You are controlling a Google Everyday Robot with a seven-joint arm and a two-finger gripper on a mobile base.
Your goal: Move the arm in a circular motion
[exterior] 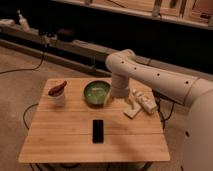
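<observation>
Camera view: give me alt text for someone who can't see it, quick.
A white robot arm reaches from the right over a wooden table, its gripper in the air near the right rim of a green bowl. Also on the table: a black phone, a white cup holding something reddish, and pale packets.
</observation>
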